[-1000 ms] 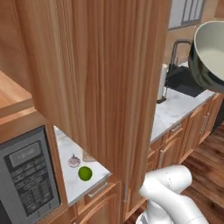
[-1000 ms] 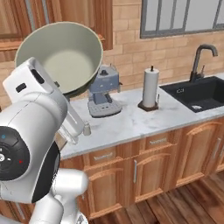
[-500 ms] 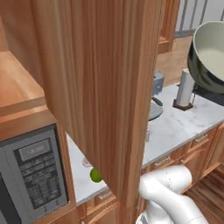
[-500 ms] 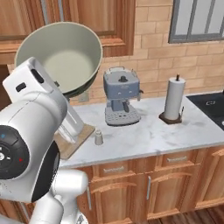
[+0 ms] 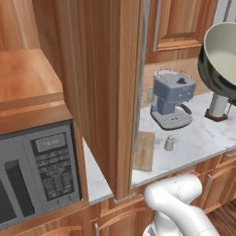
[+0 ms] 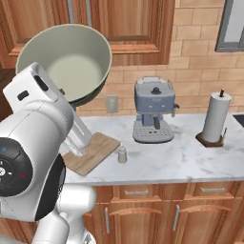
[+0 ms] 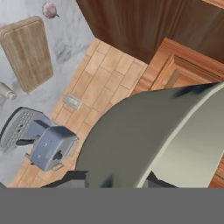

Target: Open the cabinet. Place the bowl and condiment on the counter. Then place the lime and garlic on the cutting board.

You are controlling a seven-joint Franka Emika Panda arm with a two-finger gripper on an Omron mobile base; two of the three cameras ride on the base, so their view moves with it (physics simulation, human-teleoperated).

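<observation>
The bowl (image 5: 220, 60) hangs tilted in the air at the upper right of the left base view, above the counter (image 5: 203, 133), where the condiment (image 5: 169, 143) stands just beside the cutting board (image 5: 144, 150) and in front of the coffee machine (image 5: 171, 99). In the right base view the bowl (image 6: 66, 62) is raised over the cutting board (image 6: 90, 152), mouth turned toward the camera. In the hand view the gripper (image 7: 114, 180) has its fingers closed on the bowl's rim (image 7: 175, 131), with the garlic (image 7: 50, 9) on the counter beyond the board.

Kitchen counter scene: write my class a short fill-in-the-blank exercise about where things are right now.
1. The bowl is held up in the ____, above the counter.
2. The condiment stands between the cutting board and the ____ machine.
3. The cabinet door is ____.
4. The cutting board carries ____.

Missing words: air; coffee; open; nothing
</observation>
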